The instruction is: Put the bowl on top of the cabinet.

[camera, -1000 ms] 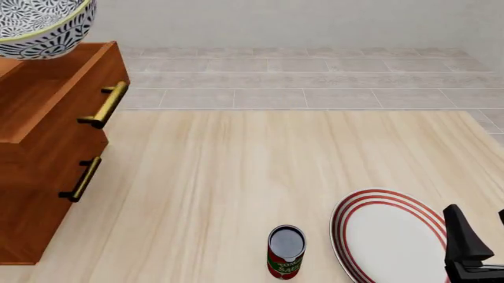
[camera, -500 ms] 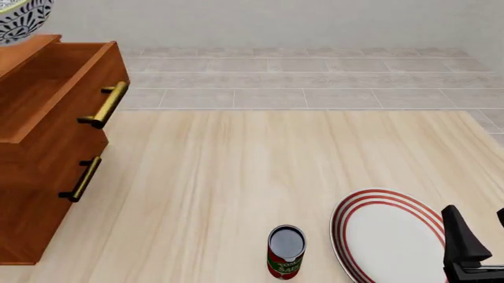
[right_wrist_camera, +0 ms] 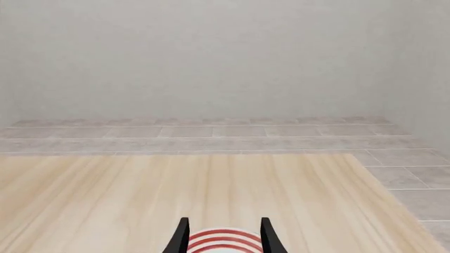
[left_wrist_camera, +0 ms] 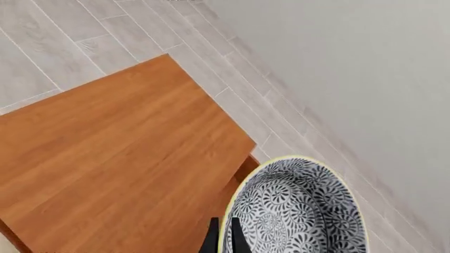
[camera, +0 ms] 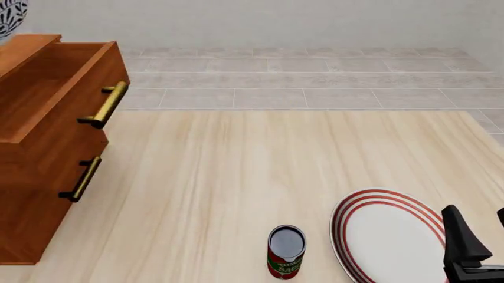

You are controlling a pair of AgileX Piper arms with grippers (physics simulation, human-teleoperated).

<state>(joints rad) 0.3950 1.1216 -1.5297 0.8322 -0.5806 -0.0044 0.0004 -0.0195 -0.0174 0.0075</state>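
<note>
Now only a sliver of the bowl (camera: 11, 17) shows at the top left corner of the front view, above and behind the cabinet (camera: 47, 147); half a second ago more of its patterned side was in sight there, and a second ago it filled much of that corner. Everything else in that view lies as it did before.

From the left wrist view, the left gripper (left_wrist_camera: 222, 236) has its two dark fingers pinched on the bowl's (left_wrist_camera: 296, 211) yellowish rim, one inside and one outside the wall. The bowl hangs beyond the edge of the cabinet's (left_wrist_camera: 113, 174) flat wooden top, with the tiled floor behind it. The bowl's inside holds nothing.

The cabinet's top drawer stands pulled out, its brass handle (camera: 105, 105) facing the table (camera: 236, 177).

Well apart from the cabinet, at the table's near edge, a red-labelled can (camera: 285, 252) stands upright just beside a white plate (camera: 390, 236) with red rings; the plate is bare.

The right gripper (right_wrist_camera: 223, 234) hovers over the plate's (right_wrist_camera: 223, 238) near part with its fingers spread apart, gripping nothing.
</note>
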